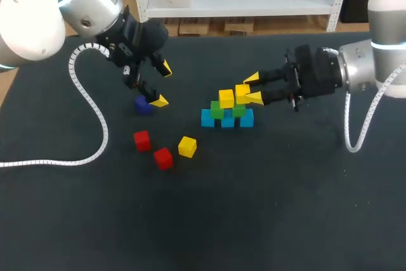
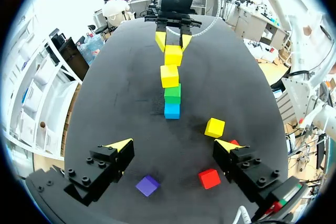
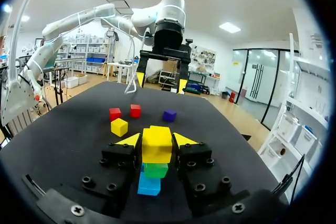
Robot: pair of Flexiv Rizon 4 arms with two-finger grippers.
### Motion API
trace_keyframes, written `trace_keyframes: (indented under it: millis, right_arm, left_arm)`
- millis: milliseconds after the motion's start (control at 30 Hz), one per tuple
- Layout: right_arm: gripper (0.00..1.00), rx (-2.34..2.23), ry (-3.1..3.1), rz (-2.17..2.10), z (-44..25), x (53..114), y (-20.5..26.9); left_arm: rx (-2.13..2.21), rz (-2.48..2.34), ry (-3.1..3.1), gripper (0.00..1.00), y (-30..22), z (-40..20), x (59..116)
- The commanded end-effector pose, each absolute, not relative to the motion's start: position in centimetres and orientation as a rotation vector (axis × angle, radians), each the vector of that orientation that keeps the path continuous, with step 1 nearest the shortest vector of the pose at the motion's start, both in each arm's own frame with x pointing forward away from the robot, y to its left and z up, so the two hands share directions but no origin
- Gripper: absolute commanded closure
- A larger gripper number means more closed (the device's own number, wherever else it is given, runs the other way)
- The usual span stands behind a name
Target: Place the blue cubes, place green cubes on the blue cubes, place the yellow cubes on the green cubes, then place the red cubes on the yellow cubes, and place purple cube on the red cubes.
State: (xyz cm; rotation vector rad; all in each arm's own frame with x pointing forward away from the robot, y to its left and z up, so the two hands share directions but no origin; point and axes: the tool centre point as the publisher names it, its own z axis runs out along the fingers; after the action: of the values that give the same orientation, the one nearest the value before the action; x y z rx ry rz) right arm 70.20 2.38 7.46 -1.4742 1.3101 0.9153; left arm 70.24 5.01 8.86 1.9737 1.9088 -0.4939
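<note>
Where the dark table [image 1: 266, 207] spreads beneath us, our left arm [image 1: 76, 4] comes in from the left and our right arm [image 1: 374, 61] from the right. Our left tool [image 1: 162, 85] hangs spread wide over the purple cube [image 1: 143, 106], not touching it. Our right tool [image 1: 253, 89] is closed on a held yellow cube [image 3: 157, 144], with a finger against each side. This cube sits directly over one of two green cubes [image 1: 217, 111]; we cannot tell whether it rests there. The green cubes stand on a row of three blue cubes [image 1: 227, 120]. A second yellow cube [image 1: 226, 98] sits on the greens. Nearer us lie two red cubes [image 1: 141, 140] and a loose yellow cube [image 1: 187, 146].
</note>
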Motion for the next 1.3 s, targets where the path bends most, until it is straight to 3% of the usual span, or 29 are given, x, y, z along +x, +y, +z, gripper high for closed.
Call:
trace_keyframes:
  millis: [33,1300]
  right_arm:
    - [1.0,-1.474,1.308,0.924,7.1,70.6,2.3]
    - [1.0,-1.459,1.313,0.953,5.9,71.0,2.5]
  left_arm:
    - [1.976,-0.497,1.905,0.0,5.1,8.8,70.4]
    - [1.976,-0.497,1.905,0.0,5.1,8.8,70.4]
